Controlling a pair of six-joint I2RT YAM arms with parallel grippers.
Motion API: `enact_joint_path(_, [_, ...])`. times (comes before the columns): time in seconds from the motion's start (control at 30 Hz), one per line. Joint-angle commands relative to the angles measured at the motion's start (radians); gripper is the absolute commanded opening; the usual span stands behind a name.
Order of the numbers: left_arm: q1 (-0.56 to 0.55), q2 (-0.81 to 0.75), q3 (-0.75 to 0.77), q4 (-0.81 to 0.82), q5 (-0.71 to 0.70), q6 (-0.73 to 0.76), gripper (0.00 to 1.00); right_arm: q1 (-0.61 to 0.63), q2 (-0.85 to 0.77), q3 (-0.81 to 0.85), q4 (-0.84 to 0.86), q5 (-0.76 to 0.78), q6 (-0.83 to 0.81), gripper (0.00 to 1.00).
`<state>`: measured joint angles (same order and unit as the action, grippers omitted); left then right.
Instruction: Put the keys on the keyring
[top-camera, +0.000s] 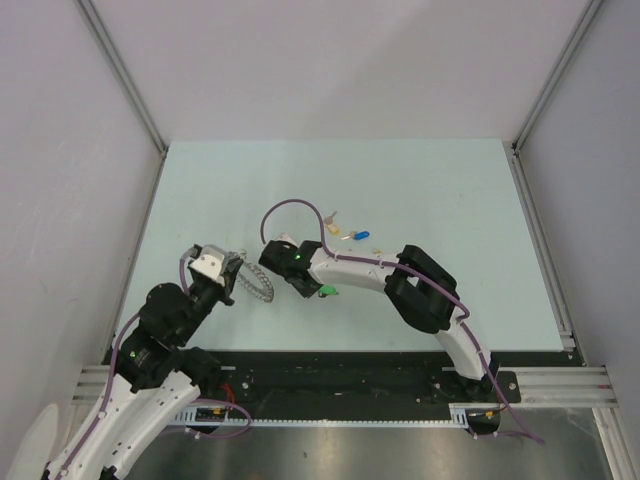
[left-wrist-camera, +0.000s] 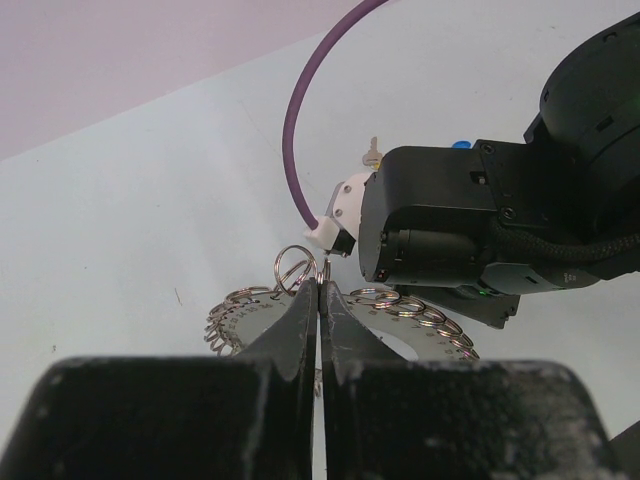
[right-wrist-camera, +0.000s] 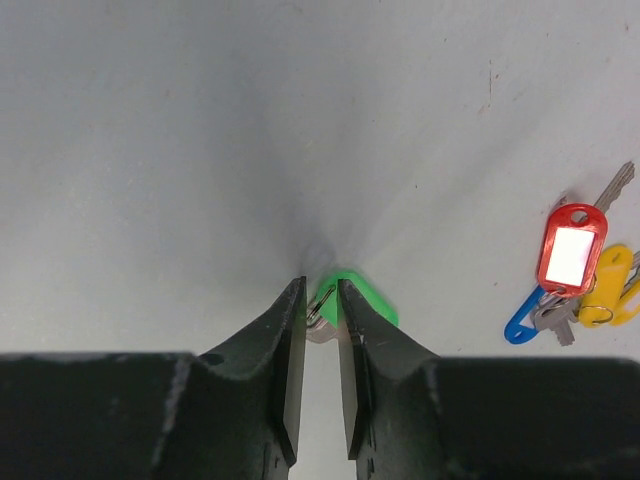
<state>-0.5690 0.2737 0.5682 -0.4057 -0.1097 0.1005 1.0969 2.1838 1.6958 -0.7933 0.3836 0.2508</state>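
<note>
Green-tagged key (right-wrist-camera: 362, 297) sits between the right pincer's closing tips, low centre. Left pincer (left-wrist-camera: 319, 286) is clenched on the keyring (left-wrist-camera: 232, 318), lower middle. Threading step, I judge: next, grip key, then align it with loop.

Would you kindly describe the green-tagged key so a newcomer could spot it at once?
On the pale table, find the right arm's pincer. The green-tagged key is between its closing tips. It alone has a green tag, apart from the bunched red, blue and yellow keys.

A pale mint surface (top-camera: 250, 180) has white walls (top-camera: 60, 150) on three sides and aluminium posts (top-camera: 121, 70) at its far corners.
</note>
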Motion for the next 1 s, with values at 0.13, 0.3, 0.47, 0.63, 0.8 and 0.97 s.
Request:
enact_joint_path(0.13, [0.003,-0.005,0.002,0.059,0.007,-0.024,0.01,0.000,0.005,0.041,0.005,0.015,0.001,0.17])
enact_joint_path(0.3, [0.003,-0.004,0.002,0.059,0.008,-0.024,0.01,0.003,-0.016,0.033,0.008,0.020,-0.002,0.06])
enact_joint_path(0.47, [0.003,-0.002,0.002,0.059,0.008,-0.024,0.01,0.003,-0.087,-0.046,0.071,0.023,-0.012,0.00])
enact_joint_path(0.63, [0.003,0.005,0.002,0.059,0.007,-0.024,0.01,-0.015,-0.238,-0.246,0.299,-0.044,-0.036,0.00])
enact_joint_path(0.8, [0.003,0.009,0.004,0.057,0.005,-0.024,0.01,-0.023,-0.357,-0.505,0.628,-0.063,-0.071,0.00])
enact_joint_path(0.97, [0.003,0.013,0.001,0.057,-0.001,-0.025,0.01,-0.032,-0.481,-0.728,0.969,-0.153,-0.097,0.00])
